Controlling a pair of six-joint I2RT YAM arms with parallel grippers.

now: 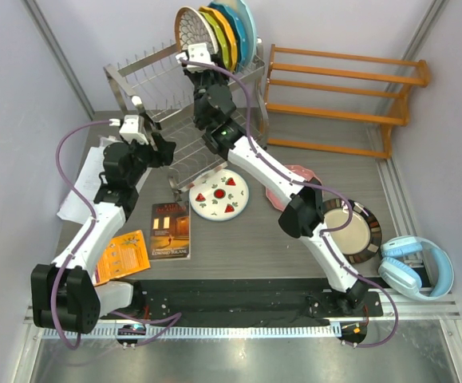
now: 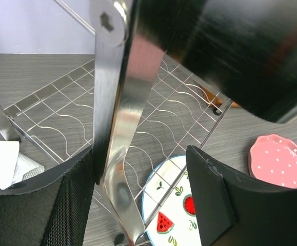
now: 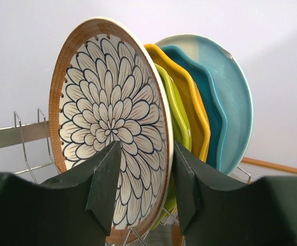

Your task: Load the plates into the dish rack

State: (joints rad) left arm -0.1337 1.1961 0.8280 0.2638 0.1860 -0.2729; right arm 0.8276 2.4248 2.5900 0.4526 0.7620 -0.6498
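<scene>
Reaching far over the table, the right arm stretches from its base to the dish rack (image 1: 135, 72), its elbow bent low in front of the rack and its wrist raised to the upper tier. The right gripper (image 1: 195, 57) (image 3: 147, 148) is opening around the lower rim of the petal plate (image 1: 191, 28) (image 3: 112, 118), one finger on each face. That plate stands upright at the rack's right end, just beside the yellow-green plate (image 3: 181, 118), orange plate (image 3: 199, 113) and blue plate (image 3: 230, 102).

The left arm bends up to the rack's left end, where the left gripper (image 1: 140, 118) (image 2: 140, 154) straddles a steel upright (image 2: 117, 102). Its fingers are apart: one lies against the strip and the other stands clear of it.

In front of the rack, the watermelon plate (image 1: 219, 194) (image 2: 169, 215) lies flat, seen through the wire in the left wrist view. The pink plate (image 1: 302, 174) (image 2: 281, 161) is mostly hidden under the right arm from above. The dark-rimmed plate (image 1: 366, 231), farther from the rack, is partly covered by the same arm.

The right wrist view cuts off the petal plate's bottom edge, so its slot cannot be made out. A dark, blurred housing blocks the top right of the left wrist view.
</scene>
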